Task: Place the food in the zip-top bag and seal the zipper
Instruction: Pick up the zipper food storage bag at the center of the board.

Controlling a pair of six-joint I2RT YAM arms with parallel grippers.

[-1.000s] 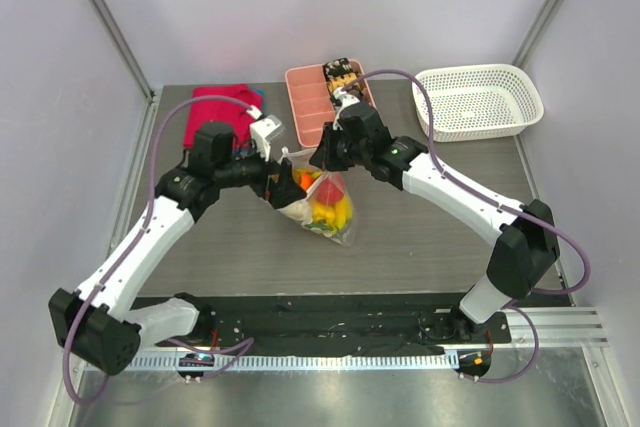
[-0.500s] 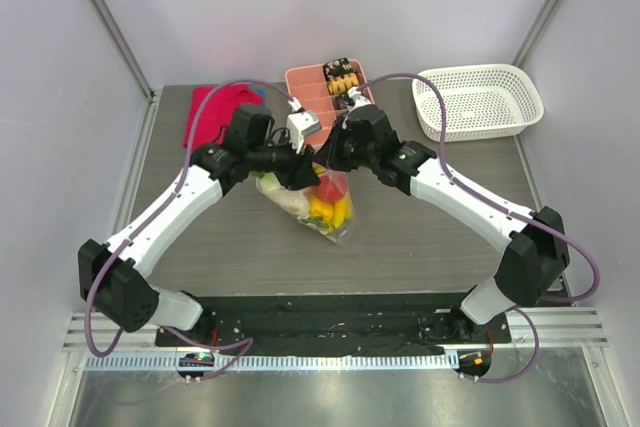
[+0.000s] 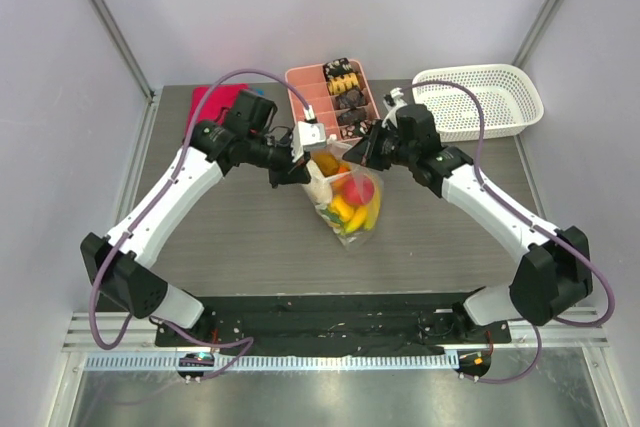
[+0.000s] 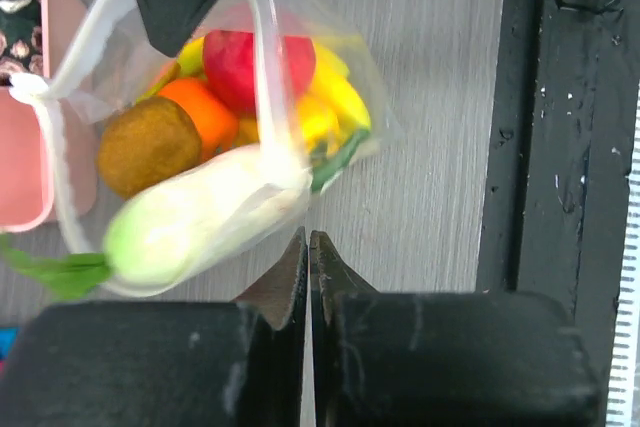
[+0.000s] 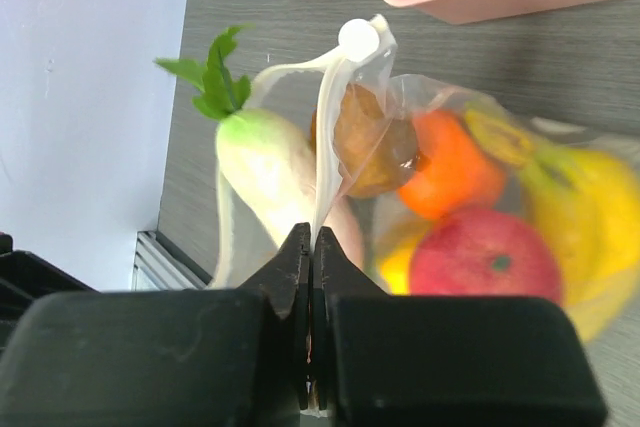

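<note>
The clear zip-top bag [image 3: 352, 215] hangs between my two grippers over the middle of the table. Inside is the food: a red apple [image 5: 485, 262], an orange [image 5: 455, 172], yellow bananas [image 3: 360, 215], a brown round piece [image 4: 148, 145] and a white radish [image 4: 200, 217]. The radish's green leaves [image 5: 210, 77] stick out past the mouth. My right gripper [image 5: 311, 232] is shut on the pale zipper [image 5: 325, 147], which runs down between its fingers. My left gripper [image 4: 308, 237] is shut, with nothing in its tips. From above, the left gripper [image 3: 303, 167] and the right gripper [image 3: 366, 153] flank the mouth.
A pink divided tray [image 3: 312, 97] with dark snacks stands just behind the bag. A white mesh basket [image 3: 480, 99] sits at the back right, and a red cloth [image 3: 212, 107] lies at the back left. The black base strip [image 4: 560, 147] borders the table's near edge.
My left gripper has moved slightly right at the bag's mouth. My right gripper has carried the bag to the right and stayed shut.
</note>
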